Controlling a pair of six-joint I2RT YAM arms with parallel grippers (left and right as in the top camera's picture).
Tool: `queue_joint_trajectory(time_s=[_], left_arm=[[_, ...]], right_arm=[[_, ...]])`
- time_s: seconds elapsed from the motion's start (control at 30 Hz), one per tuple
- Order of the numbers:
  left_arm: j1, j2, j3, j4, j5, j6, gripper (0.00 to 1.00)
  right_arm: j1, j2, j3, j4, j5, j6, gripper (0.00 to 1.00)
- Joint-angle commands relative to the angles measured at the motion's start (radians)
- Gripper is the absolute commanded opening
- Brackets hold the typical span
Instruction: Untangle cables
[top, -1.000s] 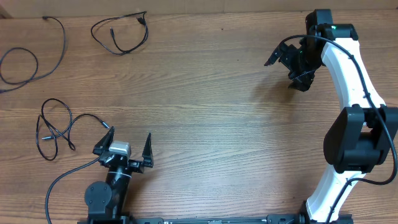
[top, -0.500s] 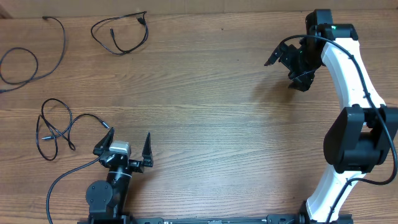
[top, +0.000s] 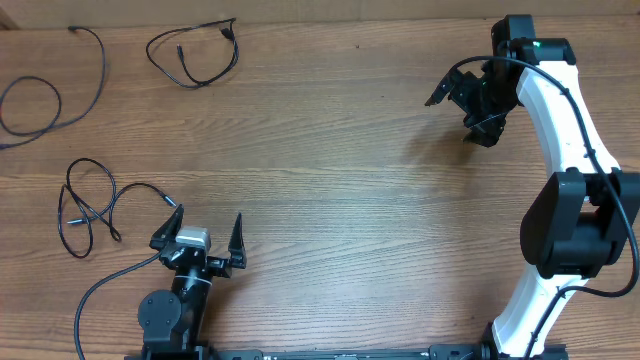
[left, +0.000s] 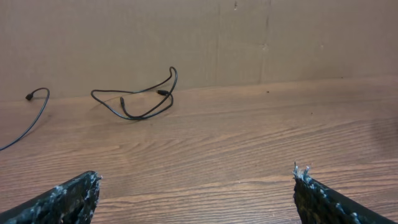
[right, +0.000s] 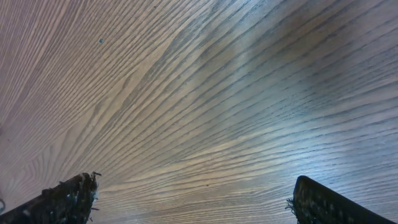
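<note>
Three cables lie exactly where they were a second ago, and neither arm has shifted. All are thin black cords on the left part of the table (top: 330, 200), each apart from the others. The far-left cable (top: 102, 60) runs a wide loop off the left edge. The looped cable (top: 236, 55) sits near the far edge; the left wrist view shows it (left: 163, 93) close to the wall, with the far-left cable's plug end (left: 40, 112) to its left. The near cable (top: 90, 210) crosses over itself in a loose tangle just beside the left gripper (top: 210, 212), not touching it.

The left gripper stays raised at the near edge, pointing toward the far side, its fingers (left: 62, 199) spread wide with nothing between them. The right arm (top: 560, 120) reaches up the right side and bends inward; the right gripper (top: 447, 122) hangs over bare wood well apart from every cord, its fingers (right: 62, 199) also wide and holding nothing.

The surface is brown wood-grain laminate. A plain tan wall (left: 249, 37) with a vertical seam rises behind the far edge.
</note>
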Motion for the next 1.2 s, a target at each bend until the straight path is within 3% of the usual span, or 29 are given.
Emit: queue_joint_trajectory(time_s=[0.0, 0.87, 1.17], left_arm=[[-0.008, -0.011, -0.008, 0.003, -0.007, 0.019, 1.00], [-0.008, -0.011, -0.008, 0.003, -0.006, 0.019, 1.00], [-0.008, -0.011, -0.008, 0.003, -0.006, 0.019, 1.00]], right_arm=[[-0.004, -0.037, 0.024, 0.005, 0.000, -0.004, 1.00], [-0.004, -0.036, 0.024, -0.022, 0.039, -0.005, 1.00], [-0.003, -0.037, 0.024, -0.064, 0.045, -0.159, 1.00]])
